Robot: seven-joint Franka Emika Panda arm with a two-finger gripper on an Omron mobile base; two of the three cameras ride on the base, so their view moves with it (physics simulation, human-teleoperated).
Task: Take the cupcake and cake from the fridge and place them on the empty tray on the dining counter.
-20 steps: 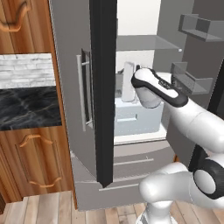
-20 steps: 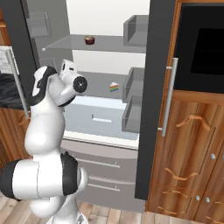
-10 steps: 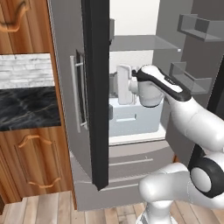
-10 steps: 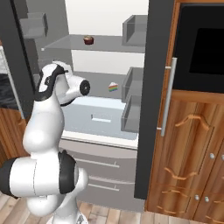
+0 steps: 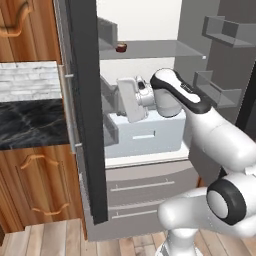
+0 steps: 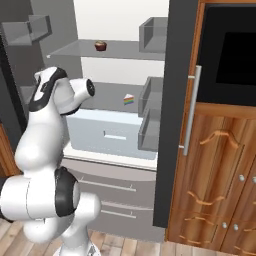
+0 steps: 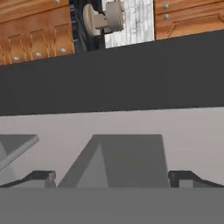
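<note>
The grey fridge stands with both doors open, its white interior showing. The tiny cupcake sits on the upper grey shelf. The rainbow cake wedge lies on the shelf below, above the white drawer. My gripper is inside the fridge at mid height, pointing left at the inner face of the left door. It is well below and left of the cupcake. In the hand view my gripper is open and empty, facing a grey door bin.
Grey door bins line the right door's inner side. Wooden cabinets and a black marble wall counter lie left of the fridge. A wooden cabinet with a dark oven panel stands on the right. Fridge drawers sit below.
The left fridge door has swung further open and my hand has moved left along with it. The cupcake on the upper shelf has come into the left base view.
</note>
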